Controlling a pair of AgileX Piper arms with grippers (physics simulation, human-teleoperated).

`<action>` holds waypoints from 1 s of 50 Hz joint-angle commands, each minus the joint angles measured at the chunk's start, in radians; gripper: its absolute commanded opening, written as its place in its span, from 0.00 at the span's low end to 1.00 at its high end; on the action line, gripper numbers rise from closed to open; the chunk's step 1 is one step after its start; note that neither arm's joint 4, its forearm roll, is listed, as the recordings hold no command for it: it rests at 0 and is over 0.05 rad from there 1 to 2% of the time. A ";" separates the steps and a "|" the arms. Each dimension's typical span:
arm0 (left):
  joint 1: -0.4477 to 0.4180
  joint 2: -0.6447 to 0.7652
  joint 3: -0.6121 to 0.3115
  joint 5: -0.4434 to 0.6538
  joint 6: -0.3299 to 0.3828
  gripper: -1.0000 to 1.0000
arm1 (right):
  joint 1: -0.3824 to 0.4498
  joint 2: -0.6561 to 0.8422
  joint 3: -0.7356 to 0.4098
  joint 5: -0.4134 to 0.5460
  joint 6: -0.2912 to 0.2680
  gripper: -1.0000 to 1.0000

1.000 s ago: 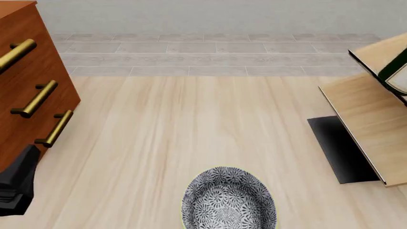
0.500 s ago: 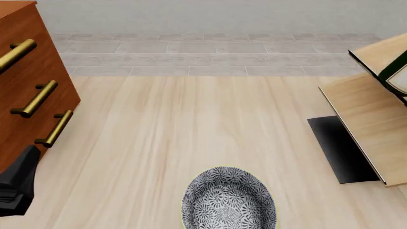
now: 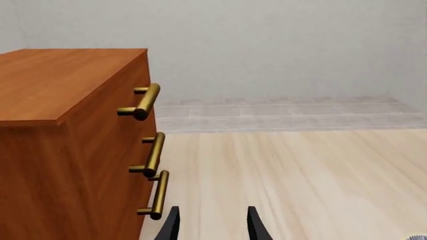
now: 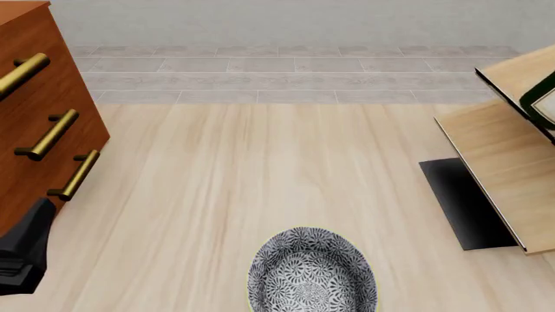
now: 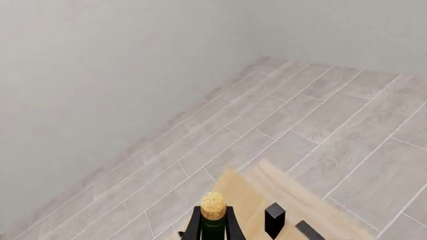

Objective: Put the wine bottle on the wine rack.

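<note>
The bottle [image 4: 539, 104] is barely peeking in at the right edge of the front view, up on the rack [image 4: 503, 162], just a sliver of green glass and white label. From the right wrist you see its cork [image 5: 213, 205] and neck, with the right gripper [image 5: 212, 225] fingers clamped on either side of the neck. The left gripper [image 3: 211, 225] sits low by the cabinet [image 3: 73, 145], fingers spread apart and holding nothing. A patterned bowl [image 4: 312, 273] sits on the tabletop [image 4: 260, 175] near the front edge.

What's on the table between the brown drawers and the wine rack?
Only a patterned bowl, near the front edge. The rest of the table between the drawers and the wine rack is bare in the front view.
</note>
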 commanded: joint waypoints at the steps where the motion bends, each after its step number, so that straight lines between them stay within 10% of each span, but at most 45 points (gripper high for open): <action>1: -0.004 0.000 0.000 0.000 0.000 1.00 | -0.030 0.041 -0.025 0.001 0.014 0.00; 50: 0.001 0.000 0.000 0.000 0.002 1.00 | -0.152 0.166 -0.045 -0.037 0.025 0.00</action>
